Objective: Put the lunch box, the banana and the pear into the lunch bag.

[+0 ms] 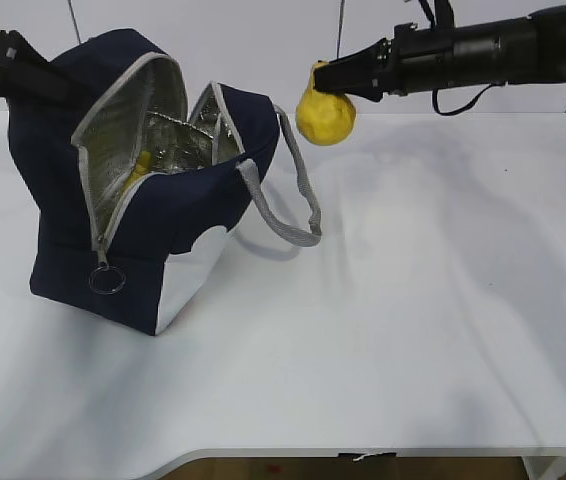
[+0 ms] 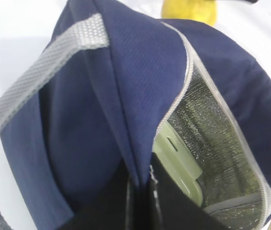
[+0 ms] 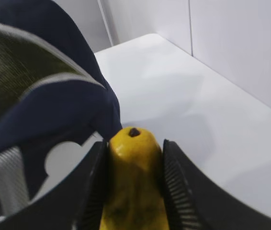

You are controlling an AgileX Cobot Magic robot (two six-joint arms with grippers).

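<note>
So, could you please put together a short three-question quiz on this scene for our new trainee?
1. True or false: the right gripper holds the pear in the air, beside the lunch bag.
2. Which item shows inside the bag in the left wrist view? A) the lunch box B) a bottle C) a spoon
3. In a few words: what is the left gripper doing?

Key
1. True; the pear is clear of the table.
2. A; its pale green lid lies against the foil lining.
3. It is shut on the bag's edge, holding the mouth open.
</note>
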